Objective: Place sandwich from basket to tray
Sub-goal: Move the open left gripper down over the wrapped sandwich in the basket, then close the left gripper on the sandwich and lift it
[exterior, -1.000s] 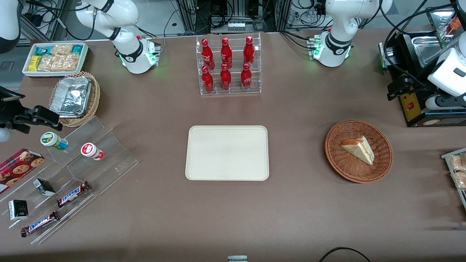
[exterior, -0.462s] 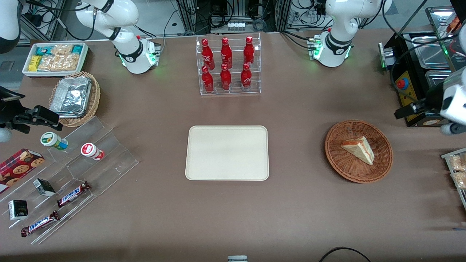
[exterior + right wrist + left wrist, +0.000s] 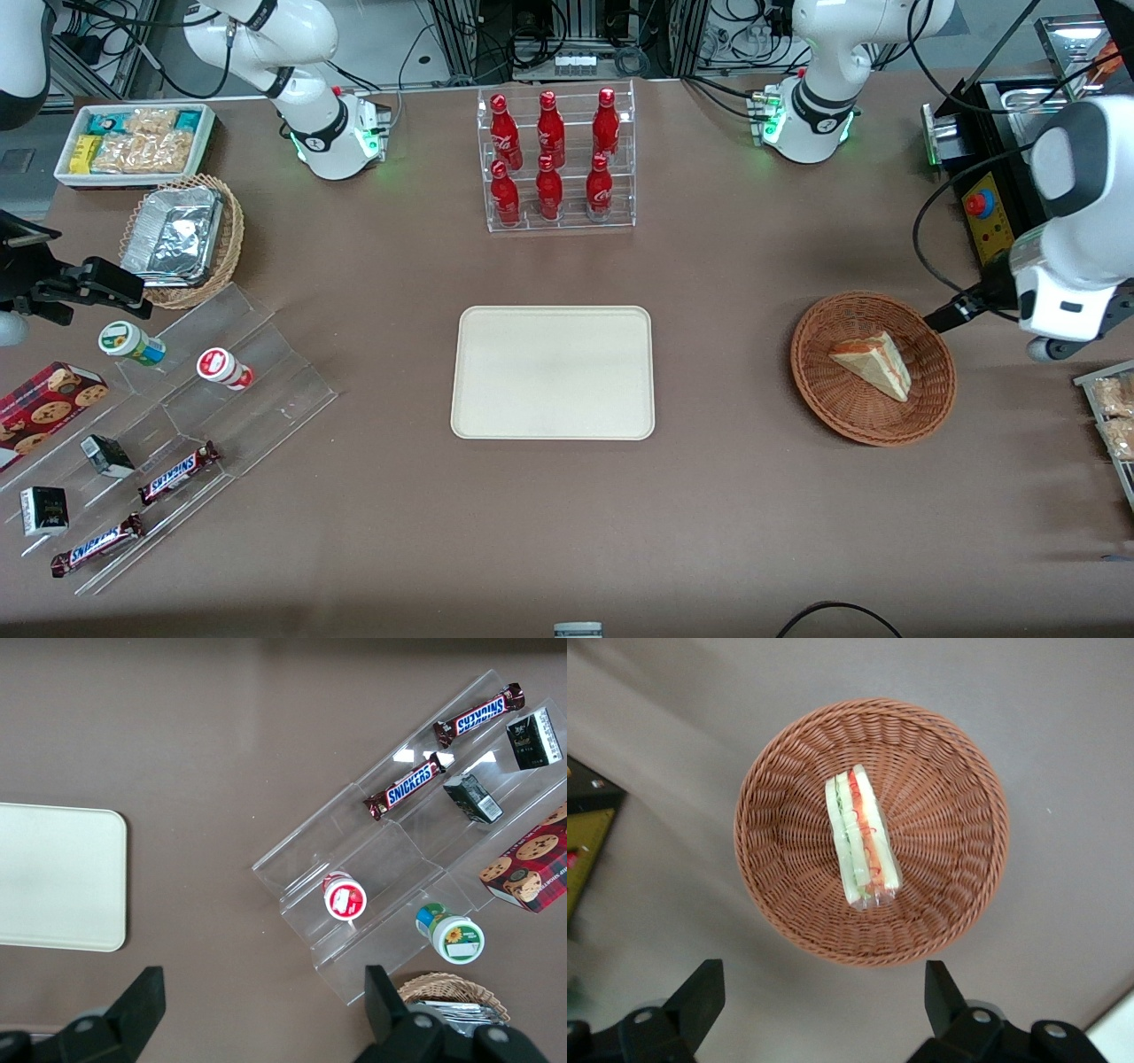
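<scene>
The sandwich (image 3: 873,363), a white bread wedge with orange-red and green layers, lies in the round reddish-brown basket (image 3: 819,390) toward the working arm's end of the table. In the left wrist view the sandwich (image 3: 862,837) rests near the middle of the basket (image 3: 771,881). My left gripper (image 3: 822,981) hangs open and holds nothing, well above the table just outside the basket's rim. In the front view the gripper (image 3: 946,316) shows beside the basket's edge. The cream tray (image 3: 554,372) sits mid-table with nothing on it; the tray (image 3: 53,877) also shows in the right wrist view.
A clear rack of red bottles (image 3: 554,159) stands farther from the front camera than the tray. A black box with a red button (image 3: 983,213) sits close to the basket. A tray of snack packets (image 3: 1112,416) lies at the table's edge. An acrylic stand (image 3: 177,425) holds snacks.
The left arm has swung down from over the black box toward the basket, coming nearer to the front camera. The sandwich and the basket have not moved.
</scene>
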